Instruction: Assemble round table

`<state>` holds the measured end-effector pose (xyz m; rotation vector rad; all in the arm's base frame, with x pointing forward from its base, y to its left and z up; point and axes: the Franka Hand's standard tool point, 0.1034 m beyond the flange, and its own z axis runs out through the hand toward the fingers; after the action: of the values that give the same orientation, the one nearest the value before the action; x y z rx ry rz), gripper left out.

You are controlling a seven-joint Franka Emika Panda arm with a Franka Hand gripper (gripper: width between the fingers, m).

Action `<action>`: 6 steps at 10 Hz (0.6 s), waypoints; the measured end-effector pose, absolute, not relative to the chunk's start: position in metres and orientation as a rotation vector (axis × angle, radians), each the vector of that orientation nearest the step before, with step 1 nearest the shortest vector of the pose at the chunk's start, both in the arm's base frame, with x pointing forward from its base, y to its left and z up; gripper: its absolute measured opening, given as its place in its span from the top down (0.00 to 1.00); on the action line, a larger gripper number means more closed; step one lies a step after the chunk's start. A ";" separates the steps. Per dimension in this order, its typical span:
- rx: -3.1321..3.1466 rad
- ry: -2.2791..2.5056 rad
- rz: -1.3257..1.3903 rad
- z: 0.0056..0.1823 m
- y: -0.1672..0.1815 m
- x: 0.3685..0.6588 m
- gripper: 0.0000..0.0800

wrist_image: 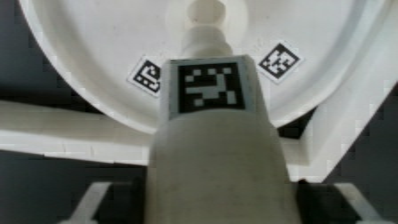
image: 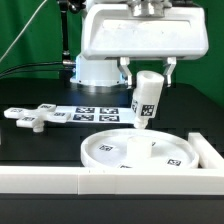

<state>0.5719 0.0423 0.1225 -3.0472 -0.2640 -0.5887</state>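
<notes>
My gripper [image: 146,76] is shut on the short cylindrical leg [image: 146,101], holding it tilted in the air above the middle of the large rimmed round disc [image: 135,151]. In the wrist view the leg [wrist_image: 217,130] fills the middle, a marker on its side, its narrow tip pointing over the disc [wrist_image: 107,40], which carries two markers. The dark fingers [wrist_image: 150,196] press both sides of the leg. The flat cross-shaped piece [image: 33,118] lies on the table at the exterior view's left.
The marker board [image: 88,113] lies flat behind the disc. A long white border wall [image: 60,180] runs along the front, with a side wall [image: 210,150] at the exterior view's right. The robot base [image: 95,65] stands at the back.
</notes>
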 end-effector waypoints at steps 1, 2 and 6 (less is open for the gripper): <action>-3.046 -0.271 -0.588 0.116 0.046 0.571 0.49; -3.046 -0.276 -0.588 0.111 0.047 0.571 0.49; -3.052 -0.272 -0.566 0.100 0.044 0.570 0.49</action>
<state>0.5700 0.0443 0.0999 -3.0519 -0.2724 -0.5656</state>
